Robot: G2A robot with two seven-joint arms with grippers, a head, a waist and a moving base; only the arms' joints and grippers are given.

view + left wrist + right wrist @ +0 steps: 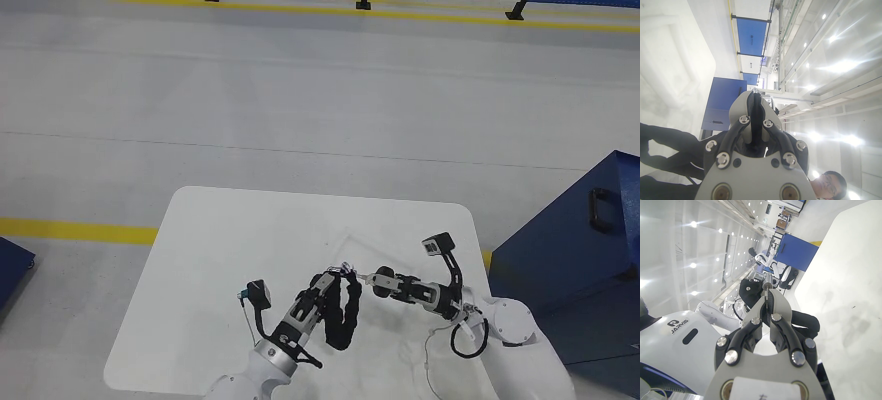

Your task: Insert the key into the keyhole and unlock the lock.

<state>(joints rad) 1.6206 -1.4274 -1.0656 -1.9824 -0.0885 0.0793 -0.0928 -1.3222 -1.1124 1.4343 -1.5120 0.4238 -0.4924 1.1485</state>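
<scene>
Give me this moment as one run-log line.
left gripper: shut on lock | right gripper: shut on key | key tip at keyhole

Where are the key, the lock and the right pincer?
key (768, 289), right wrist view, on the thin shaft ahead of the fingertips.
lock (766, 281), right wrist view, on the silver cylinder facing the key.
right pincer (768, 294), right wrist view, midway between its fingertips, shut on the key.

White bench (220, 240), rounded corners, is standing on a pale grey floor (300, 90); a yellow line (70, 230) painted on the floor is running behind it. In the right wrist view, one small dark speck (853, 307) is lying on the bench top, well in from the edge.
</scene>
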